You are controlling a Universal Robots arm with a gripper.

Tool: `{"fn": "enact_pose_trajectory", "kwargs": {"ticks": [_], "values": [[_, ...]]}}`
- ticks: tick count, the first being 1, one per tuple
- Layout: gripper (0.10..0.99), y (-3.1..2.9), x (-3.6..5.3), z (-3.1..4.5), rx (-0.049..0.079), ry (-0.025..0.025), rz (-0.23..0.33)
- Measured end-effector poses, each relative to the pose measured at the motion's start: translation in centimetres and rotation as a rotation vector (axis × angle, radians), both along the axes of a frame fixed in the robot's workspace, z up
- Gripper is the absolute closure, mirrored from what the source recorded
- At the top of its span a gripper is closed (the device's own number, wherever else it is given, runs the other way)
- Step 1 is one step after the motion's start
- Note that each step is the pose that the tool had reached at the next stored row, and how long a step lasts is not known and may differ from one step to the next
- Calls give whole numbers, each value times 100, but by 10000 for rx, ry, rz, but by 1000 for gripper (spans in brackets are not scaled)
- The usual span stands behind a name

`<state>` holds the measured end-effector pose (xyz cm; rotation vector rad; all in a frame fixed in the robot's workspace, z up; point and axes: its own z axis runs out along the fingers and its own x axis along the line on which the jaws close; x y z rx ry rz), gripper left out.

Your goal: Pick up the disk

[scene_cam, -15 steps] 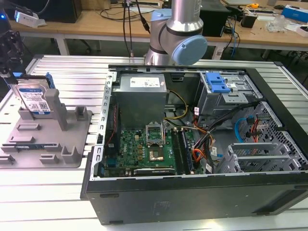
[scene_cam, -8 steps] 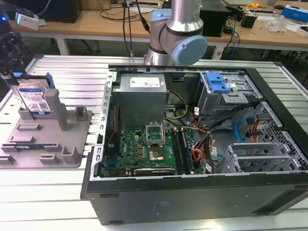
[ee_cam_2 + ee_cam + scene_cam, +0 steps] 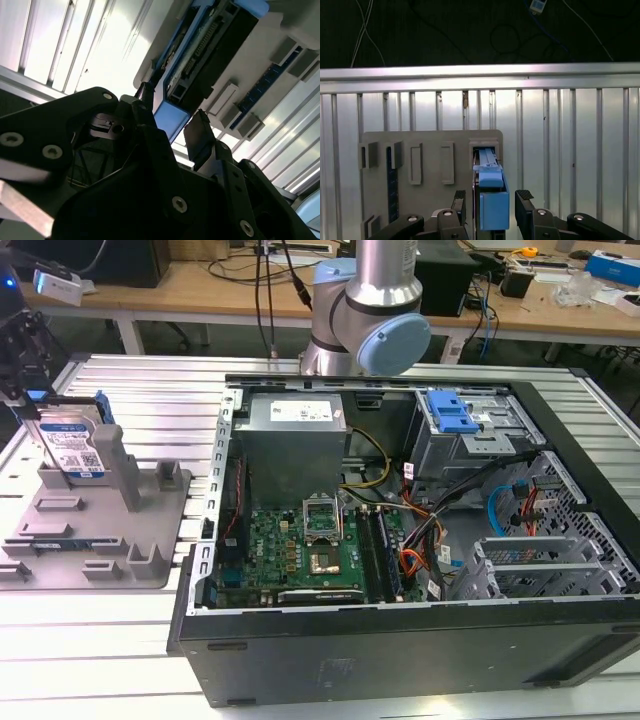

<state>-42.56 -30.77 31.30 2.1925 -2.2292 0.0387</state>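
Observation:
The disk (image 3: 74,445) stands on edge in a slot of the grey plastic fixture (image 3: 100,525), at the exterior view's left; its white-and-blue label faces the camera. In the first wrist view the disk (image 3: 493,202) is seen edge-on, with its blue rail toward the camera. My gripper (image 3: 492,200) is open and straddles it, one black finger on each side with a narrow gap to the rail. In the second wrist view the disk's blue end (image 3: 172,117) sits between the fingertips (image 3: 200,137). The gripper (image 3: 25,400) hangs over the disk's top corner.
An open computer case (image 3: 400,530) with motherboard, power supply and a blue-latched drive cage (image 3: 452,415) fills the middle and right. The arm's base (image 3: 370,310) stands behind it. The ribbed metal table (image 3: 120,650) runs under everything; the fixture's posts (image 3: 112,465) stand beside the disk.

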Motion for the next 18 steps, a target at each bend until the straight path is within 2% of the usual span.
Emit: {"fn": "enact_pose_trajectory", "kwargs": {"ticks": [9,10,12,18], "values": [[573,-8,5,-40,0,0,2],[588,-9,5,-46,0,0,1],[718,-11,5,-50,-1,3,1],[718,-16,6,-76,-1,3,1]]}}
